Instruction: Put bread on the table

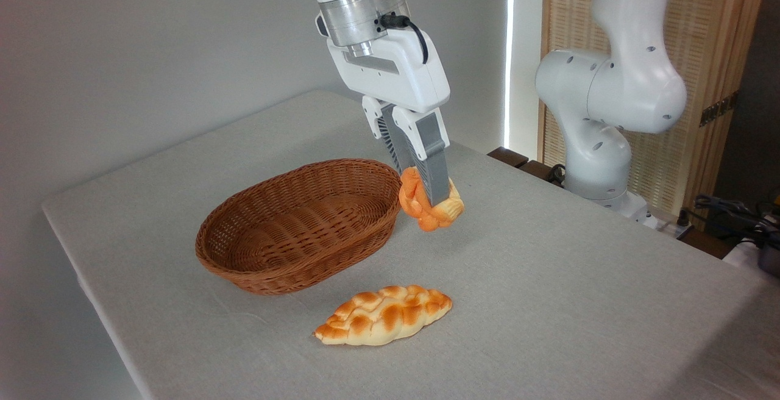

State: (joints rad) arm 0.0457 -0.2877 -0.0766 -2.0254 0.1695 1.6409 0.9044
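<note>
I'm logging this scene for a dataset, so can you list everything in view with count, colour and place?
Small roll: one, orange-brown with a cream side, held in the air just right of the basket.
Long loaf: one, cream with golden-brown patches, on the table in front of the basket.
Basket: one, brown wicker, oval, nothing visible inside, left of centre.
Table: one, light grey cloth.
Screen: one, tan slats, back right.
Cables: dark, far right.
Arm: one, white, back right.
Gripper: one, white and grey, shut on the small roll.

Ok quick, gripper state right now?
Gripper: closed on the small orange-brown bread roll, held in the air just right of the basket, above the table.
</note>
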